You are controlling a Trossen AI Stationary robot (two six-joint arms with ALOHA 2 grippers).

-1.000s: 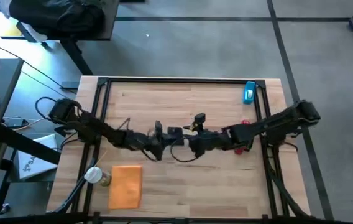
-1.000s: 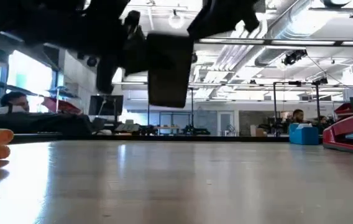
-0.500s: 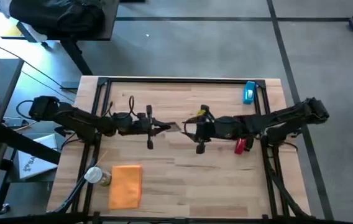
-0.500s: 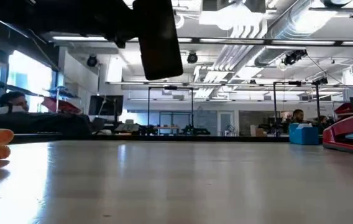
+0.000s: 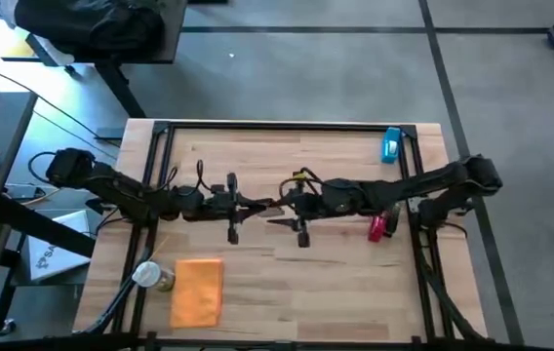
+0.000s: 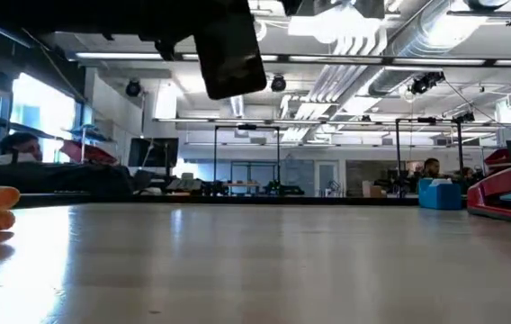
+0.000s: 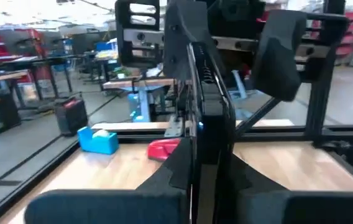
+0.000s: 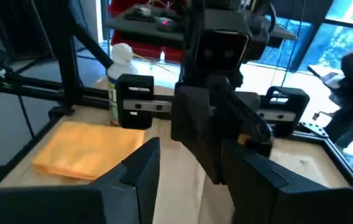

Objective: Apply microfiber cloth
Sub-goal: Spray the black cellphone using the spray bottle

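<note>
Nearest, at the lower left of the high view, the microfiber cloth (image 5: pixel 197 291) lies flat on the wooden table (image 5: pixel 336 292), a folded orange rectangle; nothing grips it and nothing touches it except perhaps the small white-capped bottle (image 5: pixel 150 276) just beside its upper left corner, where I cannot tell contact from closeness.

Farther in, at the middle of the frame, the two arms meet nose to nose above the table; the left gripper (image 5: pixel 250 204) comes in from the left, the right gripper (image 5: pixel 282 205) from the right, and the black phone (image 6: pixel 228 54) hangs between them, well clear of the tabletop, as the low view shows at its upper middle. In the left wrist view the phone stands edge-on with that arm's fingers pinched narrow against its two faces, so the left seems to carry it; in the right wrist view the right jaws stand wide with the phone just ahead of them, and whether they touch it I cannot tell.

Beyond, a red stapler (image 5: pixel 378 227) lies right of centre, and a blue tape dispenser (image 5: pixel 391 144) sits at the far upper right.

As for progress, I judge the wiping not yet begun: the phone is aloft, cloth and phone are well apart, and fetching the cloth and applying it both remain.
</note>
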